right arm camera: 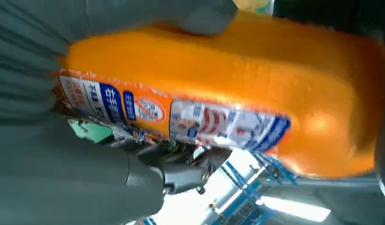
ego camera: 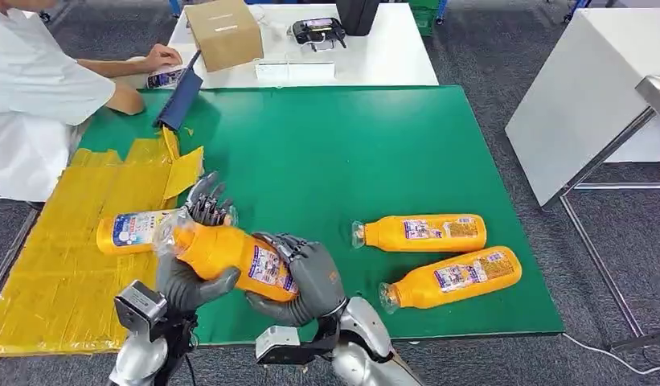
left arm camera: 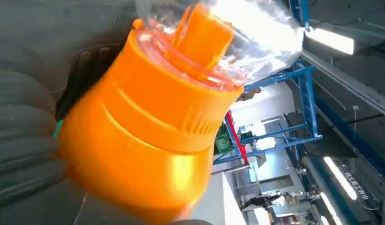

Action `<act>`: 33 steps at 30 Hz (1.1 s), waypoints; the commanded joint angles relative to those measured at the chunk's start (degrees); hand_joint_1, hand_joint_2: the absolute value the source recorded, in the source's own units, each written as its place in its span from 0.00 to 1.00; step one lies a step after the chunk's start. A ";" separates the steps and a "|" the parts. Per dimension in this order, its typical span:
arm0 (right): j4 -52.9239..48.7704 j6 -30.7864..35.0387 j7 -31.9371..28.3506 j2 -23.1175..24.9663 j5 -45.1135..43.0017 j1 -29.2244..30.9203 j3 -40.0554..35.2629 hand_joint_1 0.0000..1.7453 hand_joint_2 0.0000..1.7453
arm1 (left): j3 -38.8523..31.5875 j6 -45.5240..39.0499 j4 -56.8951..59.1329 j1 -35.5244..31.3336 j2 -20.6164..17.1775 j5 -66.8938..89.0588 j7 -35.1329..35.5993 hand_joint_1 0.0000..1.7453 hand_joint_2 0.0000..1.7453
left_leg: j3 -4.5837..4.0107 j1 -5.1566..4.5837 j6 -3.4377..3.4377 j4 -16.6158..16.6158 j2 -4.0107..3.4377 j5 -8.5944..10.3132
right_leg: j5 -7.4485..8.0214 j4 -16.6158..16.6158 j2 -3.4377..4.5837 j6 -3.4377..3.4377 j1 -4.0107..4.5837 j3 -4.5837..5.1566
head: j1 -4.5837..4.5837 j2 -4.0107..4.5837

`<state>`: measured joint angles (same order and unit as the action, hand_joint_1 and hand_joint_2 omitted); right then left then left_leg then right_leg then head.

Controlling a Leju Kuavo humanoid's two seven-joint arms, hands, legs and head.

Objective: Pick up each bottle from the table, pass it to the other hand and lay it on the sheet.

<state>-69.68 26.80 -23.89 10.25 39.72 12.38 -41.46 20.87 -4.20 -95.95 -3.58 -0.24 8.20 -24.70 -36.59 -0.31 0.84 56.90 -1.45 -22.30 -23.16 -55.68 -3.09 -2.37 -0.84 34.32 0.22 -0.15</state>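
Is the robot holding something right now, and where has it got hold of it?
Yes, an orange bottle, held by both hands: the left hand around its neck end by the clear cap, the right hand around its labelled lower body.

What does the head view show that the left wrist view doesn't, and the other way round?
Head view alone: the green table mat, the yellow sheet with one orange plastic bottle lying on it, two more orange bottles on the mat, a cardboard box, a person in white, and the right hand.

Left wrist view alone: blue metal racking behind the held bottle.

Both: the held orange bottle, gripped by the left hand.
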 commanded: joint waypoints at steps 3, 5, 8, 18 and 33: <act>7.70 2.47 1.10 0.10 1.09 5.83 -7.20 1.00 1.00 | 3.76 1.23 6.42 -3.62 -0.80 -0.72 0.44 0.00 1.00 | 0.28 0.08 -0.06 -0.04 0.13 -0.08 | -0.09 0.08 0.13 0.08 0.02 -0.32 | 0.00 0.00; 7.33 3.13 1.37 -0.18 1.77 5.92 -7.58 1.00 1.00 | 4.07 2.18 6.88 -3.88 -0.95 -1.37 0.84 0.00 1.00 | 0.36 0.12 -0.08 0.00 0.10 -0.14 | -0.13 0.09 0.23 0.10 0.06 -0.43 | -0.02 0.00; 7.22 3.55 1.75 -0.22 1.96 5.99 -8.05 1.00 1.00 | 4.35 2.55 7.72 -4.24 -0.85 -1.55 0.93 0.00 1.00 | 0.23 0.06 -0.05 -0.04 0.15 -0.05 | -0.08 0.07 0.07 0.07 0.02 -0.28 | 0.00 0.00; 6.73 4.66 1.73 -0.36 1.32 5.69 -7.95 1.00 1.00 | 4.39 2.57 8.41 -4.40 -0.77 -1.58 0.93 1.00 1.00 | 0.32 0.09 -0.07 -0.02 0.15 -0.11 | -0.12 0.07 0.15 0.09 0.03 -0.36 | 0.00 0.00; 5.16 6.08 1.73 -1.15 0.35 5.04 -7.45 1.00 1.00 | 1.10 0.09 6.86 -3.51 0.45 -4.57 -0.60 1.00 1.00 | 0.19 0.08 -0.04 -0.01 0.13 -0.06 | -0.07 0.06 0.09 0.06 0.04 -0.24 | 0.02 0.00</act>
<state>-65.83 32.52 -21.94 11.04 40.39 16.26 -46.38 22.75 -2.34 -91.43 -5.33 -0.37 5.73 -24.44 -36.60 -0.31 0.85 56.90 -1.45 -22.29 -23.16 -55.68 -3.11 -2.37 -0.85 34.32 0.24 -0.15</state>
